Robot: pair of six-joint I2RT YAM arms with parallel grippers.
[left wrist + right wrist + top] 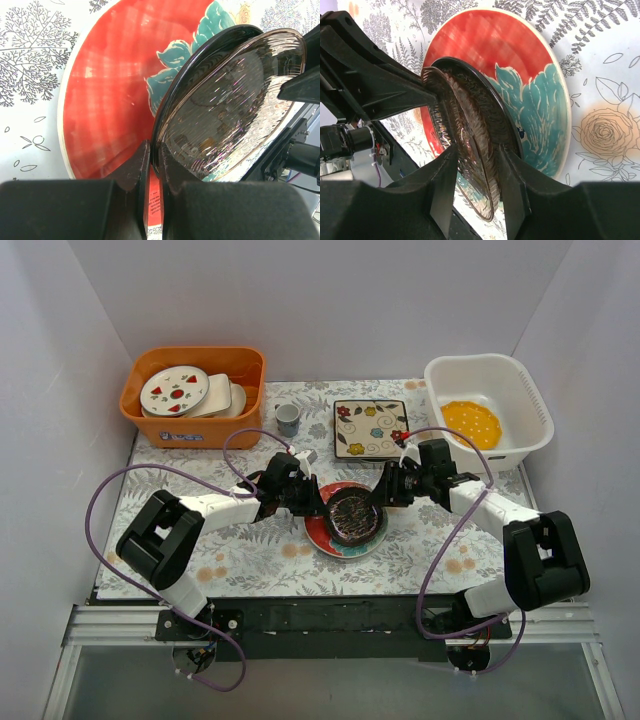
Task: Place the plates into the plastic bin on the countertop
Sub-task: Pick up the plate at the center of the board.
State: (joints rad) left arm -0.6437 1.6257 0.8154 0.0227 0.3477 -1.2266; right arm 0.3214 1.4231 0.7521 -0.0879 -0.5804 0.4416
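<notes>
Two left fingers [445,185] clamp the dark plate [352,517]; cup [288,418], floral plate [370,428] beyond

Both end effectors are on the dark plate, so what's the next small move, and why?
Probably close the right end effector on the rim. The left end effector pinches one rim and the right end effector is still closing around the opposite rim of the dark plate, tilted over the red-and-teal plate; the white bin lies farther right.

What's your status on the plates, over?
Right gripper still closing, left gripper shut on dark plate, angled up off red-and-teal plate. Yellow plate already in plastic bin. Cream square plate on countertop. Nothing seen blocking the bin.
</notes>
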